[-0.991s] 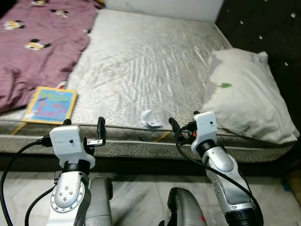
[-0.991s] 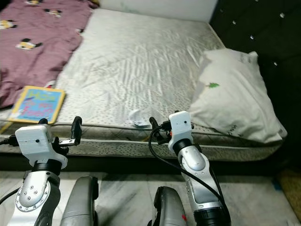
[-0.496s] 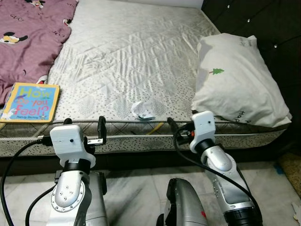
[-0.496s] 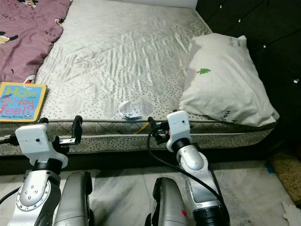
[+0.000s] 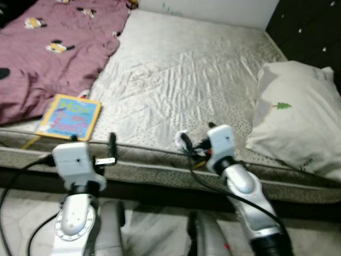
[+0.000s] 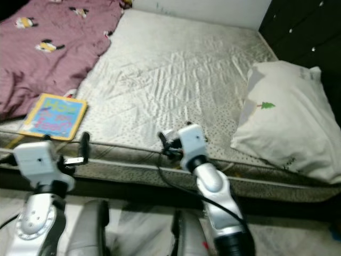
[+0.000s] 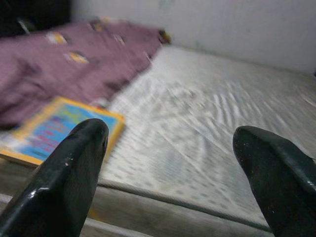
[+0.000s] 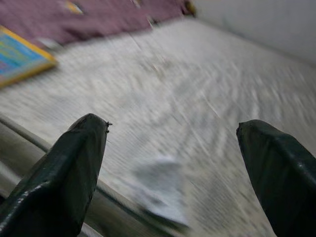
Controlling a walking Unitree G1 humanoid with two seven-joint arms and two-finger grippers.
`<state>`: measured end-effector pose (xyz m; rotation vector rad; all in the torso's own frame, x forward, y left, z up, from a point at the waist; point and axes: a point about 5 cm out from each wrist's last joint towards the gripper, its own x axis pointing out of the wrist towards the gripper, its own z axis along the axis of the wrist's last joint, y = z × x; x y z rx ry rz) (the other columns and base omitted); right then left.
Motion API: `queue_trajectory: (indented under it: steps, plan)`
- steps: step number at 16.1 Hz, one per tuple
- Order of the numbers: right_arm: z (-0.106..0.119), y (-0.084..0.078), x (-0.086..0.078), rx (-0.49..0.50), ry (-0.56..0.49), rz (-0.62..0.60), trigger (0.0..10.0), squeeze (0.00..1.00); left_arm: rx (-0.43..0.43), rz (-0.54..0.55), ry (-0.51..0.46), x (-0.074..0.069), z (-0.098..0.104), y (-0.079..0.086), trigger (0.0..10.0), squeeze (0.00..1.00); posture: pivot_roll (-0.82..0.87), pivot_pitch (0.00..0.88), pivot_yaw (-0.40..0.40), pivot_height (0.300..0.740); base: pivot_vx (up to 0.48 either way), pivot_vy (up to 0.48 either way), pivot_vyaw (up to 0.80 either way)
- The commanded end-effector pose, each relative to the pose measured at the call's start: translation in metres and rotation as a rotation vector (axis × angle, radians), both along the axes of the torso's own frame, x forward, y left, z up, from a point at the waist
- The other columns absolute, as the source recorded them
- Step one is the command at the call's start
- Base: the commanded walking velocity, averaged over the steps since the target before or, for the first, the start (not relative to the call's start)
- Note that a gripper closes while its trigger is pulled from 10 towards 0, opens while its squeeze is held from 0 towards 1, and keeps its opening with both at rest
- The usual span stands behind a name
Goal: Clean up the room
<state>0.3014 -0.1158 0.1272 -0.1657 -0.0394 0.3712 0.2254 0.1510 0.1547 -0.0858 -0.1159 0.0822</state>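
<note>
Reaching for the small crumpled white paper scrap (image 5: 181, 140) seems to be the step in hand. From the head views, it is seen at the near edge of the grey quilted mattress (image 5: 176, 80), just before the right gripper (image 5: 187, 145); the left gripper (image 5: 110, 152) is held left of it.

From the right wrist view, the fingers (image 8: 74, 173) are seen spread wide around the scrap, not touching; a short advance and closing is judged necessary.

From the left wrist view, the fingers (image 7: 69, 173) are also apart, with the colourful yellow-edged picture book (image 7: 54, 131) beyond and free mattress around.

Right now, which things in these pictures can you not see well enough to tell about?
- Crumpled paper: blurred in the right wrist view; in the head views the right gripper covers most of it.
- Book: title blurred in every view.
- Pillow: cut off by the right edge in the left eye view.
- Blanket: cut off at the left edge.
</note>
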Motion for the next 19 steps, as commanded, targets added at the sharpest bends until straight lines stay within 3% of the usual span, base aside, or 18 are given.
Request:
queue_trajectory:
  steps: [1, 8, 13, 16, 18, 19]
  plan:
    - [-0.003, -0.003, 0.000, 0.005, 0.015, -0.015, 10.0, 0.00, 0.002, -0.017, -0.005, 0.000, 0.001, -0.002, 10.0, 0.00, 0.05, 0.123, -0.125, 0.531, 0.322, 0.000, 0.00]
    - [-0.006, -0.003, 0.000, 0.010, 0.024, -0.006, 10.0, 0.00, -0.002, -0.028, -0.003, -0.001, 0.000, -0.004, 10.0, 0.00, 0.06, 0.115, -0.127, 0.531, 0.297, 0.000, 0.00]
    - [-0.008, -0.003, 0.000, 0.014, 0.035, 0.004, 10.0, 0.00, -0.021, -0.029, 0.009, 0.000, -0.002, -0.004, 10.0, 0.00, 0.06, 0.121, -0.130, 0.531, 0.000, 0.000, 0.00]
    - [-0.008, -0.001, 0.000, 0.019, 0.037, 0.018, 10.0, 0.00, -0.025, -0.027, 0.012, 0.000, -0.002, -0.003, 10.0, 0.00, 0.06, 0.125, -0.130, 0.497, 0.000, 0.000, 0.00]
    - [-0.011, 0.002, 0.001, 0.021, 0.089, 0.068, 10.0, 0.00, -0.015, -0.020, 0.014, 0.000, -0.001, -0.003, 10.0, 0.00, 0.06, 0.131, -0.130, 0.477, 0.000, 0.000, 0.00]
    - [-0.016, 0.007, 0.003, 0.039, 0.168, 0.124, 10.0, 0.00, -0.003, -0.014, 0.012, 0.000, 0.001, -0.002, 10.0, 0.00, 0.06, 0.132, -0.129, 0.477, 0.000, 0.000, 0.00]
